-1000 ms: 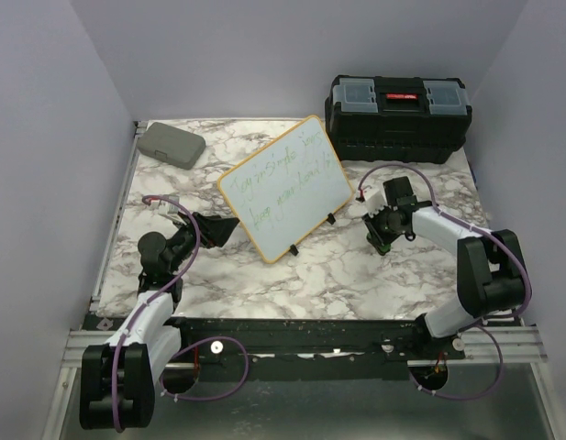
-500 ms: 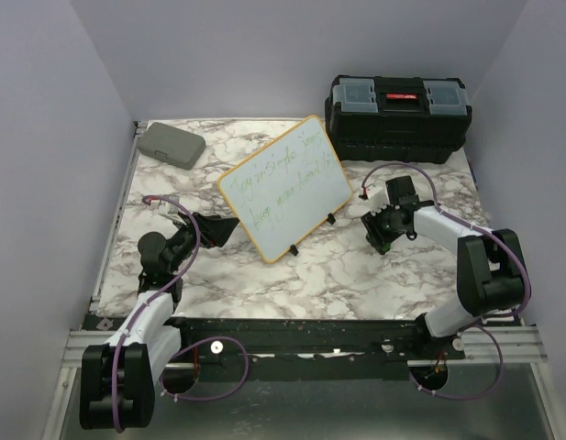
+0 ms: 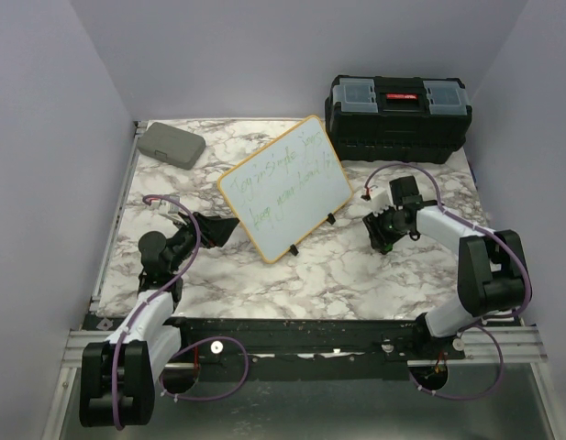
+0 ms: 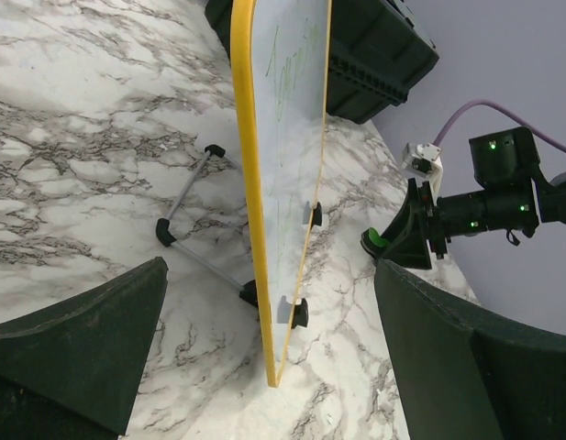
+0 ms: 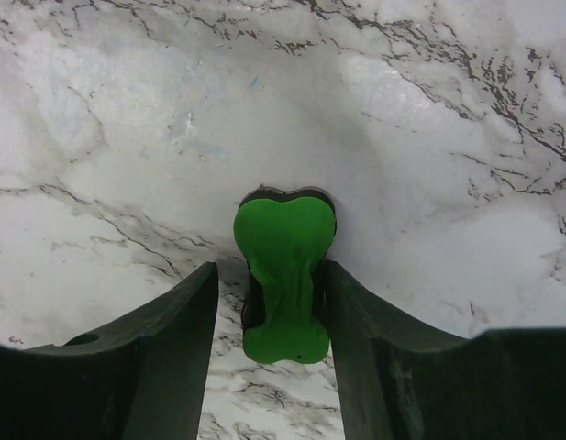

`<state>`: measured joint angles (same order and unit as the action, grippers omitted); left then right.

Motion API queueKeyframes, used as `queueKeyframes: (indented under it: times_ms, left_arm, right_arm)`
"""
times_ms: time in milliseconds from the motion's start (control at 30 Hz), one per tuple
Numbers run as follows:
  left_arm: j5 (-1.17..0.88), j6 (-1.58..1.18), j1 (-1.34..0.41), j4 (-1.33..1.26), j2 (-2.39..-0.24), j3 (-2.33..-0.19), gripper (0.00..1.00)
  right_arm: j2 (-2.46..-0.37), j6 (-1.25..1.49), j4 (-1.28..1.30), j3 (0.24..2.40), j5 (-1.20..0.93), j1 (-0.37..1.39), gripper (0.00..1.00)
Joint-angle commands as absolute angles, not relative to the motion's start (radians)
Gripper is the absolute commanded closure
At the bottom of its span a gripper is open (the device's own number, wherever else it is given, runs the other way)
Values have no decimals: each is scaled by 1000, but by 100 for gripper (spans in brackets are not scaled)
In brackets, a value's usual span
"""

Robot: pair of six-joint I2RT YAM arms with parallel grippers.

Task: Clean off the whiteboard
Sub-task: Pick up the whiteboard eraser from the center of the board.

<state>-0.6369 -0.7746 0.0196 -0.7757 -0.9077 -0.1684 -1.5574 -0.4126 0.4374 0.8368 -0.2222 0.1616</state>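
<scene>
The whiteboard (image 3: 283,188), with a yellow wooden frame and faint green handwriting, stands tilted on its black feet at the table's middle. In the left wrist view it (image 4: 287,137) is seen edge-on. My left gripper (image 3: 229,229) is open and empty just left of the board's lower corner, and its jaws frame the board's edge (image 4: 269,275). My right gripper (image 3: 385,243) points down at the table right of the board. Its open jaws (image 5: 269,275) straddle a green eraser (image 5: 284,275) lying on the marble. The right finger (image 5: 374,312) touches it and the left finger stands a little apart.
A black toolbox (image 3: 399,115) stands at the back right, close behind the board. A flat grey case (image 3: 171,143) lies at the back left corner. The board's metal prop leg (image 4: 186,188) rests on the marble behind it.
My right gripper has barely moved, but has opened wider around the green eraser. The left arm and the whiteboard have not moved.
</scene>
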Motion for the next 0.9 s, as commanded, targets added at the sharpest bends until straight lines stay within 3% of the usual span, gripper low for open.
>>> queueKeyframes:
  times_ms: [0, 200, 633, 867]
  left_arm:
    - [-644, -771, 25, -799, -919, -176, 6]
    - [-644, -770, 24, -799, -920, -176, 6]
    - [-645, -769, 25, -801, -920, -171, 6]
    - [-644, -769, 25, -801, -922, -172, 6]
  right_arm:
    - [-1527, -416, 480, 847, -265, 154, 45]
    - [-1525, -411, 479, 851, -260, 143, 46]
    - [-1561, -405, 465, 857, -242, 138, 59]
    - [-1584, -409, 457, 859, -229, 138, 58]
